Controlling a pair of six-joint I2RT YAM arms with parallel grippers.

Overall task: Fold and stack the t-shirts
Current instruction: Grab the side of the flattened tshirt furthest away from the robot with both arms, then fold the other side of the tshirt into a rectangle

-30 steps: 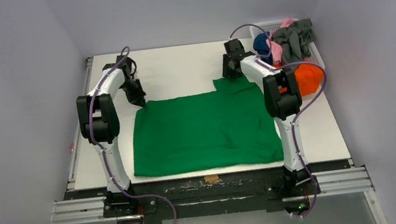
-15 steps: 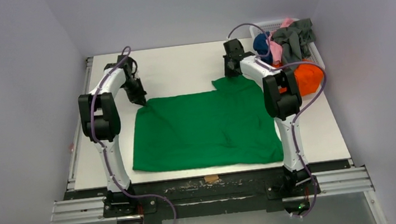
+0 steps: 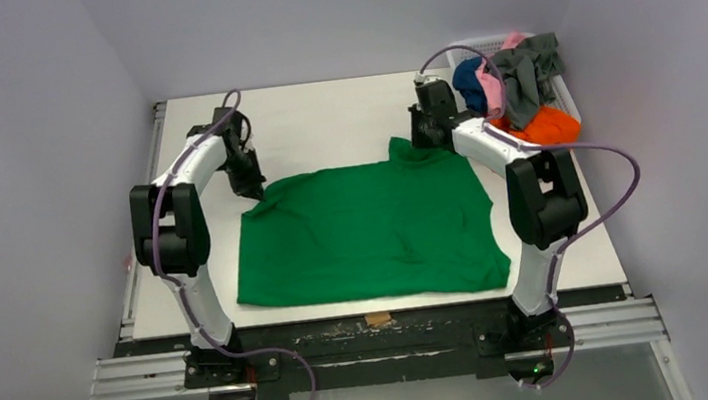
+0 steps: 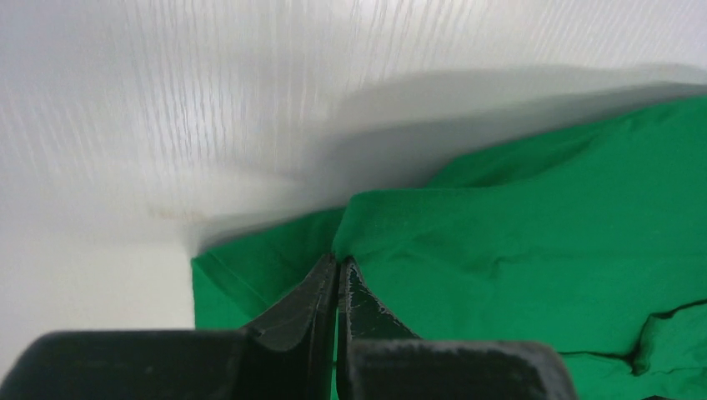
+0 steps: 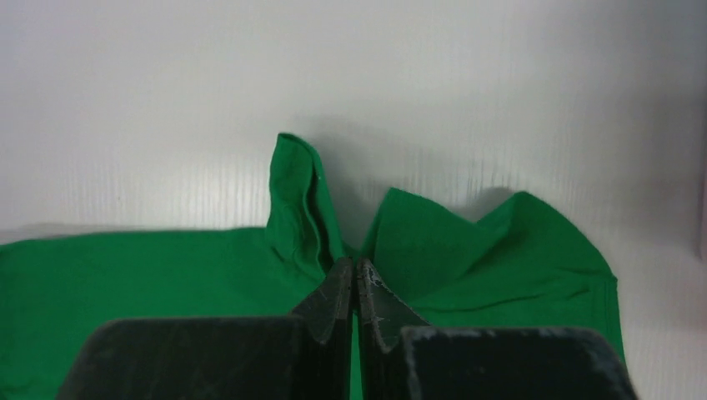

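Observation:
The bright green t-shirt lies spread on the white table, its far edge lifted at both corners. My left gripper is shut on the shirt's far left corner; in the left wrist view the cloth bunches between the closed jaws. My right gripper is shut on the far right corner; in the right wrist view green cloth folds up on both sides of the closed jaws. The orange, grey, pink and navy shirts sit in a heap at the far right.
A white lattice basket holds the heap of shirts at the far right corner, close to my right arm. Bare table lies beyond the green shirt. Grey walls enclose the table. A small tan patch sits on the near edge.
The right gripper has lifted the green shirt's far right corner. The rest of the shirt has stayed in about the same place. The right arm's elbow has swung out to the right.

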